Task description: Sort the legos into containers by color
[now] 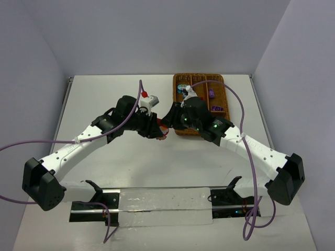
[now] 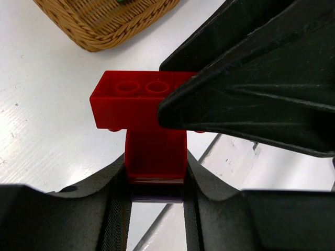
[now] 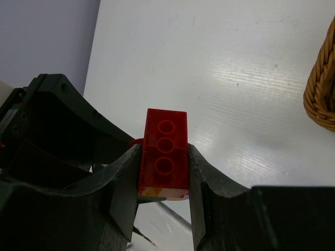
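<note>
Both grippers meet just left of the wicker tray (image 1: 199, 77), over the table. My left gripper (image 1: 156, 129) is shut on a red lego (image 2: 155, 154), seen between its fingers in the left wrist view. A second red lego (image 2: 128, 102) sits crosswise on that one. My right gripper (image 1: 170, 125) is shut on this second brick, whose hollow underside (image 3: 163, 151) faces the right wrist camera. The red pair shows as a small spot (image 1: 164, 134) from above. Purple legos (image 1: 211, 93) and a teal one (image 1: 181, 88) lie in tray slots; the right arm hides part of the tray.
The tray's corner shows in the left wrist view (image 2: 99, 23) and its edge in the right wrist view (image 3: 322, 94). A metal rail with clear sheeting (image 1: 162, 201) runs along the near edge. Purple cables (image 1: 242, 112) loop over both arms.
</note>
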